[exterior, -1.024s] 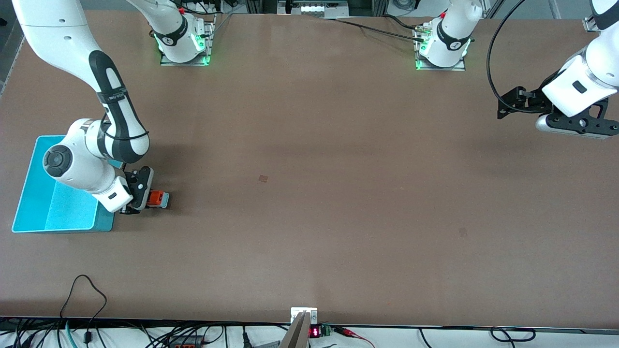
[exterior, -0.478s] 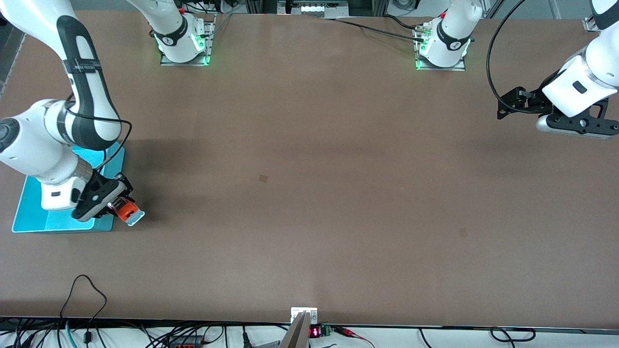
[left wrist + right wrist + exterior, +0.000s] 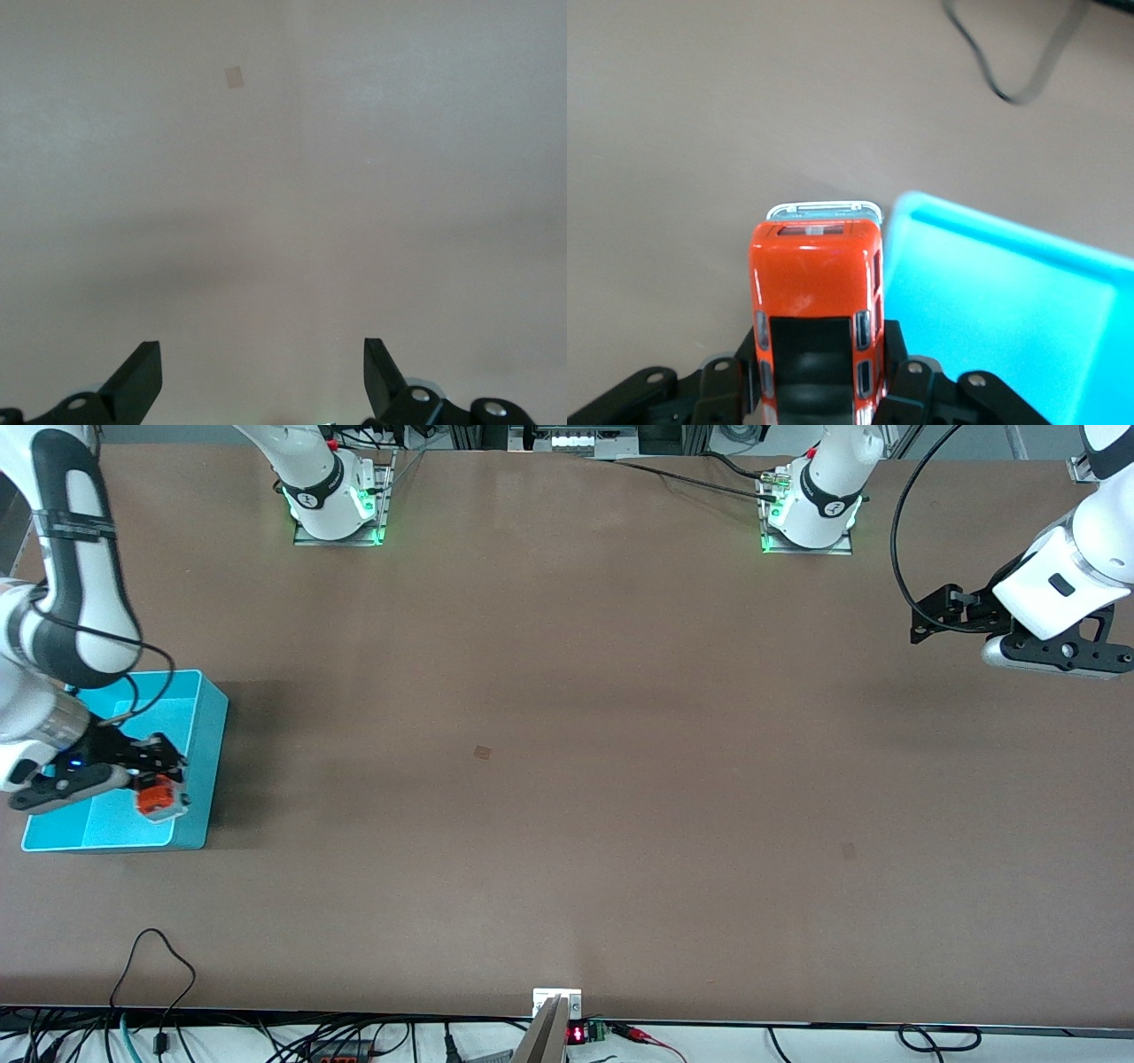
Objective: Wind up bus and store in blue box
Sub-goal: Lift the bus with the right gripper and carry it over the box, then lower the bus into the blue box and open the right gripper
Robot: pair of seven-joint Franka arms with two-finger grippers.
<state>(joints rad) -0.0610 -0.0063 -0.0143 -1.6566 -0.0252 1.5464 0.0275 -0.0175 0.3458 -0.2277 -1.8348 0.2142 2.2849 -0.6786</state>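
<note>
A wide brown bench under even, soft light.
The bench (image 3: 567,779) is matte brown with two small darker patches (image 3: 482,752) and broad faint shadows. Black cables (image 3: 159,965) and a small red digital display (image 3: 576,1034) run along its near edge; metal framing (image 3: 567,436) lines the far edge.

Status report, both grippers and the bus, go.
Right gripper shut on the bus, held beside the blue box. Left gripper open, waiting over bare table at its own end. Nothing in the way.
</note>
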